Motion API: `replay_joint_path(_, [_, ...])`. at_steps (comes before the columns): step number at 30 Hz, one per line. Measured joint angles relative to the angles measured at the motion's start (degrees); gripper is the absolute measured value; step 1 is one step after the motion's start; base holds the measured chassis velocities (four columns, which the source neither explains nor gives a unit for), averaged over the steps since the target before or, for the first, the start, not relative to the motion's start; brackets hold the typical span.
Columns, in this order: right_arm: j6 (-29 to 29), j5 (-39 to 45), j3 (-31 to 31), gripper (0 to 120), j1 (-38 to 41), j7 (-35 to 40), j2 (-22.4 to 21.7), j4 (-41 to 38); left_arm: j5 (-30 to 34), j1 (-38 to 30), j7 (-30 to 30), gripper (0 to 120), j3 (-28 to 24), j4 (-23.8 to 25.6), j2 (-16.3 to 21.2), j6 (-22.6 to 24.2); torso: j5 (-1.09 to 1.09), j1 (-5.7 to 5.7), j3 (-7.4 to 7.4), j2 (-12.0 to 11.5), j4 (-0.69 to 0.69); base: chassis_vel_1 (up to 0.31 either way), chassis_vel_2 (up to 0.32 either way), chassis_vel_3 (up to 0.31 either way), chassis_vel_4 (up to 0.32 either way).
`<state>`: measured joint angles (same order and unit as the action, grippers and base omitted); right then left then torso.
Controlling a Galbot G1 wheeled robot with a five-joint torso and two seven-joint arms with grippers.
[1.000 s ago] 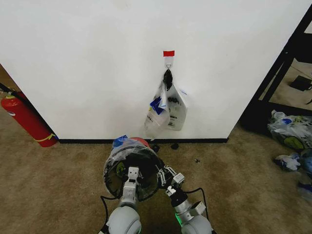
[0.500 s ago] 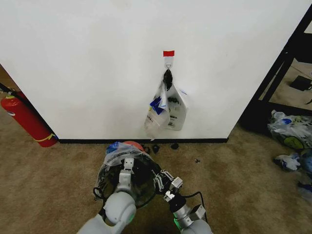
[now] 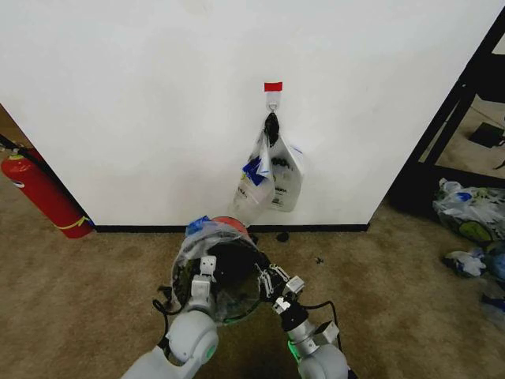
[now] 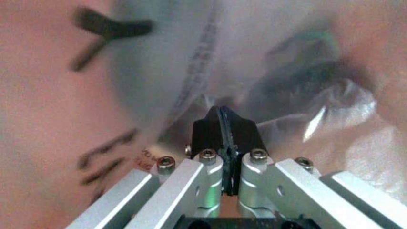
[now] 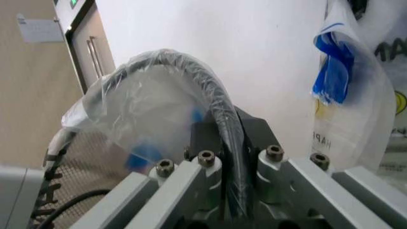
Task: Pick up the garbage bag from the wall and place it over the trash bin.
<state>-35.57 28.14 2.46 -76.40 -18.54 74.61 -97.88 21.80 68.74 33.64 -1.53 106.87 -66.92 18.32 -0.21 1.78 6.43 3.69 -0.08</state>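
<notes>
Head view: left gripper [image 3: 207, 268] pinches the garbage bag [image 3: 207, 234] inside the trash bin [image 3: 229, 312]. Right gripper [image 3: 272, 278] clamps bag film and bin rim together.

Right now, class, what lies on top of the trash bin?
A clear garbage bag is draped over the trash bin; the right end effector grips at its rim. What lies in the bin is covered.

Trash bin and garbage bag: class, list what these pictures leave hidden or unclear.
1. Head view: the trash bin's near rim, hidden behind the left gripper and right gripper.
2. Left wrist view: the garbage bag's dark lettering, blurred at close range.
3. Right wrist view: the bunch of hanging bags, cut off at the edge.
</notes>
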Motion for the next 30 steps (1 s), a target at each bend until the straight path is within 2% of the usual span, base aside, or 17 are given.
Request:
replay_joint_path(11, [-1.2, -3.8, 0.4, 1, 0.4, 0.1, 1.2, 3.5, -0.6, 0.1, -0.8, 0, 0.7, 3.0, 0.7, -0.6, 0.01, 0.0, 0.0, 0.0, -0.01, 0.0, 0.0, 0.0, 0.0])
replay_joint_path(20, [-1.1, -3.9, 1.0, 1, 0.2, -0.9, 0.7, 3.3, -2.1, -0.5, -1.8, 0, 3.1, 0.0, 1.9, -1.9, 0.01, 0.0, 0.0, 0.0, 0.0, 0.0, 0.0, 0.0, 0.0])
replay_joint_path(30, [-0.5, -2.0, 1.0, 1, -1.0, -4.6, 0.2, 2.7, -2.0, -2.0, -3.2, 0, 3.3, -1.5, 1.1, -3.5, 0.01, 0.0, 0.0, 0.0, -0.01, 0.0, 0.0, 0.0, 0.0])
